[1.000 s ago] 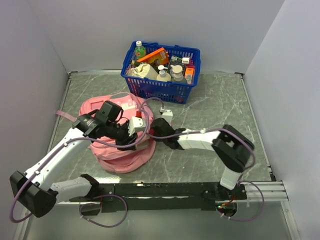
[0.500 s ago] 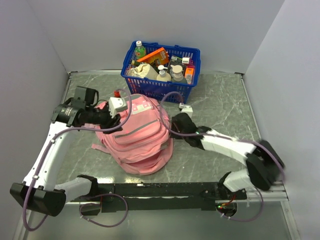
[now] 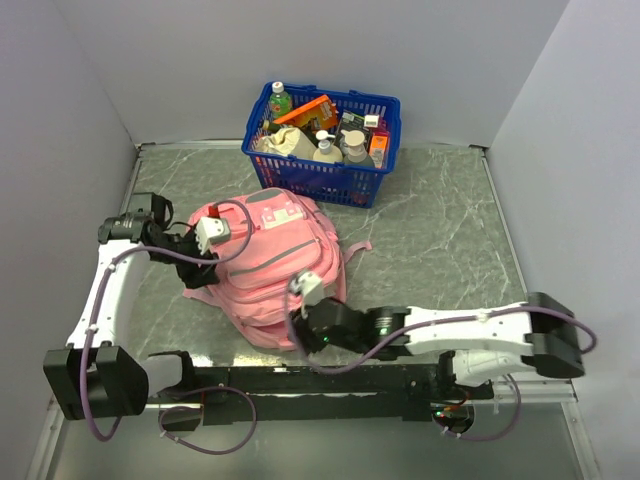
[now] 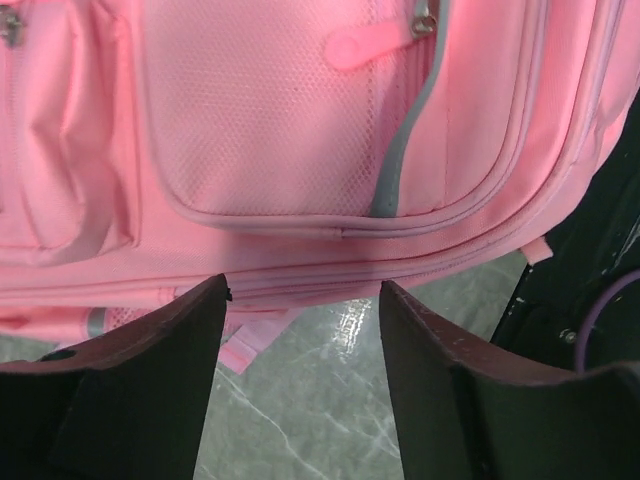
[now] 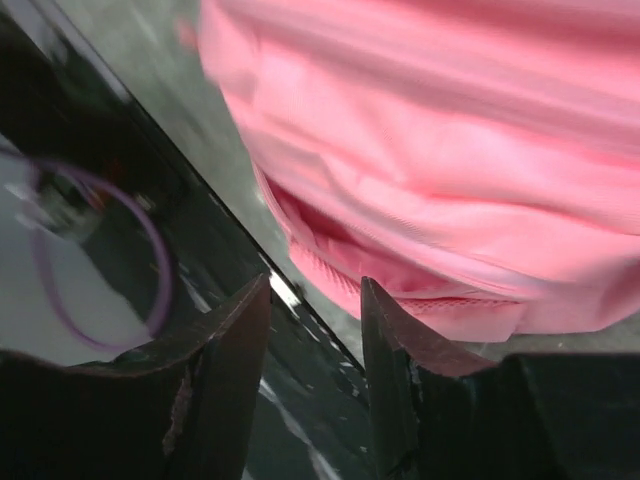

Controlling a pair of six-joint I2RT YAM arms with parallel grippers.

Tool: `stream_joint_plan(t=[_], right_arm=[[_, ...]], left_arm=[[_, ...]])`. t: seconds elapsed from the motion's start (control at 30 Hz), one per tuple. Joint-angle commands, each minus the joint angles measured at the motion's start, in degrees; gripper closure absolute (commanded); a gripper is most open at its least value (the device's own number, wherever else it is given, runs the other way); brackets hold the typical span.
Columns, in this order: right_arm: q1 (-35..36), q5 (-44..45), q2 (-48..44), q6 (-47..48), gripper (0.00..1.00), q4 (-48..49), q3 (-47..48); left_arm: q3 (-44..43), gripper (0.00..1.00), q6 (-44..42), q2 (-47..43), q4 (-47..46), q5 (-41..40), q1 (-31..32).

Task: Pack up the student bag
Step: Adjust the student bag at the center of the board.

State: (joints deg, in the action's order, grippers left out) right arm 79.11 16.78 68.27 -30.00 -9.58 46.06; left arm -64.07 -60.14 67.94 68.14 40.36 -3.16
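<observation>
- The student bag lies flat on the marbled table with its front pockets up, just in front of the blue basket and a little to its left
- The left gripper is well to the front-left of the basket, at the bag's left side; its fingers stand apart with nothing between them, tips close to the pink fabric near a mesh pocket with a grey zip trim
- The right gripper is farther in front of the basket, at the bag's near edge by the black rail; its jaws are parted and hold nothing, with the bag's bottom seam just beyond the tips
</observation>
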Motion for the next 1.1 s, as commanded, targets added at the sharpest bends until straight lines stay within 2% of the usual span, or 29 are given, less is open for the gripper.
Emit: stream_joint_plan(t=[0.0,0.13,0.2,0.27,0.33,0.37,0.43,0.47,0.5,0.57,0.73,0.9,0.93,0.97,1.07], right_arm=[[2.89,-2.19,6.95,7.67,0.46,2.2,3.15],[4.82,2.73,14.94,10.83,0.35,1.67,5.44],[5.53,4.92,17.84,12.06,0.33,2.72,6.23],[5.53,4.76,19.09,14.44,0.35,4.3,6.06],[5.61,5.11,20.67,16.45,0.44,5.89,5.88],[5.7,5.46,21.02,16.46,0.54,6.07,5.44],[5.53,7.73,21.47,15.59,0.71,5.63,4.74],[5.35,8.88,21.38,14.71,0.87,5.19,3.69],[4.74,10.11,20.77,13.75,0.94,4.32,3.16],[3.95,12.49,19.45,10.94,1.0,2.21,0.89],[-2.28,13.99,11.46,5.48,1.0,-1.65,-4.48],[-8.18,17.06,6.0,2.05,1.0,-9.48,-6.69],[-9.05,17.67,5.39,1.61,0.82,-9.92,-6.78],[-9.67,18.46,4.25,0.74,0.81,-12.54,-6.34],[-12.04,23.38,1.09,-3.57,0.86,-18.69,-5.72]], left_arm=[[3.07,0.3,-9.38,-2.37,-4.4,3.85,-0.44],[4.31,0.18,-9.47,-2.65,-8.37,5.25,-0.36],[3.96,0.18,-10.96,-1.15,-7.41,6.48,-0.36],[3.52,0.2,-10.36,0.61,-7.67,7.19,-0.44],[4.56,0.25,-9.91,1.14,-8.72,8.15,-0.36],[5.01,0.27,-9.3,1.05,-9.42,8.42,-0.44],[6.06,0.41,-8.68,0.88,-10.66,9.03,-0.36],[6.24,0.44,-8.59,0.88,-10.92,9.21,-0.36],[6.42,0.46,-8.5,0.88,-10.92,9.56,-0.36],[6.68,0.47,-8.68,0.61,-10.83,10.09,-0.27],[7.12,0.49,-7.54,0.35,-10.22,10.35,2.45],[7.56,0.51,-3.42,-1.93,-11.79,10.27,9.39],[7.47,0.51,-0.36,-2.37,-12.58,10.27,10.27],[7.3,0.51,1.32,-2.64,-14.16,10.44,11.67],[4.4,0.56,4.76,-2.29,-13.3,13.24,12.74]])
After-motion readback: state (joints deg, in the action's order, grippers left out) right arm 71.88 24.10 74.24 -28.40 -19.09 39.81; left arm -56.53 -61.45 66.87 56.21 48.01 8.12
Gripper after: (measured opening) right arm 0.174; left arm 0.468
